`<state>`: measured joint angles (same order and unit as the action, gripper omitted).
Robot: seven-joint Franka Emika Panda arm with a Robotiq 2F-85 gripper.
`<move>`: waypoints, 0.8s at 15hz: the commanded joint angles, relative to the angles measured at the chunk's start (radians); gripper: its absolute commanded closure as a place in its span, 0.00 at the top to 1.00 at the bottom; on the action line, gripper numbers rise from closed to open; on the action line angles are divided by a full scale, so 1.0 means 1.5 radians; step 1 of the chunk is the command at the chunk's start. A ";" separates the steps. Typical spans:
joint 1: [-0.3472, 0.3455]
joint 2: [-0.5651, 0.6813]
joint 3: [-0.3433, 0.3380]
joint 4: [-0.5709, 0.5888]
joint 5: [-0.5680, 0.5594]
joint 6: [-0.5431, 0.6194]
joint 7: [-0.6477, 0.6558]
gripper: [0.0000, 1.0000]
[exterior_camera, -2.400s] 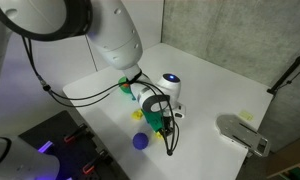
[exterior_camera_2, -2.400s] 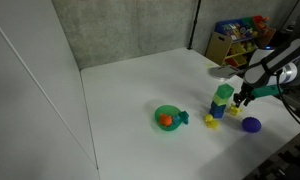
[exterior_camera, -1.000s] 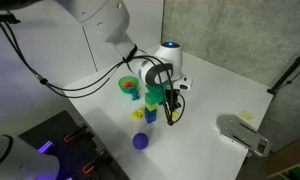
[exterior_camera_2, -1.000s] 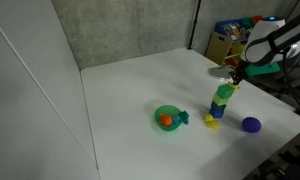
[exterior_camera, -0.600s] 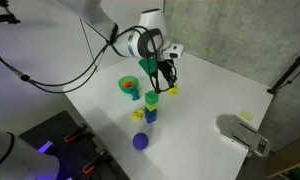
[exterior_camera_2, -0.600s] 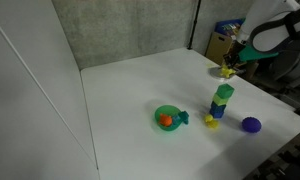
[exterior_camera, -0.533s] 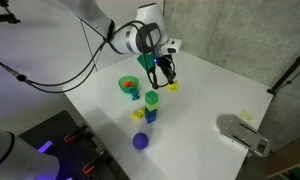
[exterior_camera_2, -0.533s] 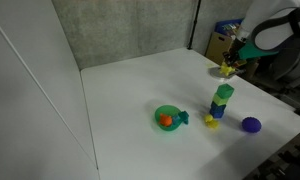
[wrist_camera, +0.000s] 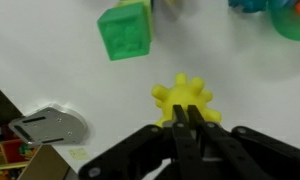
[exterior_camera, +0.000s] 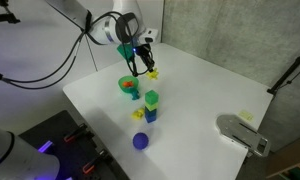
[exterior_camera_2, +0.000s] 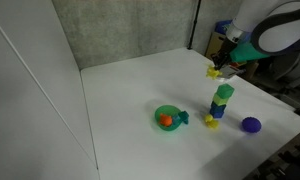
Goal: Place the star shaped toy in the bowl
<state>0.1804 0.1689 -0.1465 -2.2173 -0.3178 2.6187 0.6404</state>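
Note:
The star shaped toy (wrist_camera: 187, 98), spiky and yellow, sits pinched between my two fingertips in the wrist view. My gripper (wrist_camera: 187, 113) is shut on it and holds it in the air. In both exterior views the gripper (exterior_camera: 147, 68) (exterior_camera_2: 218, 68) hangs above the table with the star shaped toy (exterior_camera: 153, 73) (exterior_camera_2: 212, 72) at its tip. The green bowl (exterior_camera: 127, 86) (exterior_camera_2: 168, 117) stands on the white table with an orange piece inside. In an exterior view the toy hovers just up and to the right of the bowl. The bowl's rim (wrist_camera: 293, 20) shows at the top right of the wrist view.
A stack of green and blue blocks (exterior_camera: 150, 105) (exterior_camera_2: 222, 101) stands near the bowl; its green top (wrist_camera: 125, 32) shows in the wrist view. A small deeper-yellow piece (exterior_camera: 139, 114) (exterior_camera_2: 210, 121), a blue ball (exterior_camera: 140, 141) (exterior_camera_2: 251, 125) and a grey device (exterior_camera: 242, 133) lie nearby.
The gripper has risen from the table beside the block stack with the star toy in it and has travelled past the stack towards the bowl's side.

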 commanded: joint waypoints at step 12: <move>0.004 0.237 0.128 0.156 0.219 0.016 -0.184 0.05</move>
<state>0.1822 0.4228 0.0375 -2.1126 -0.0144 2.6811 0.4040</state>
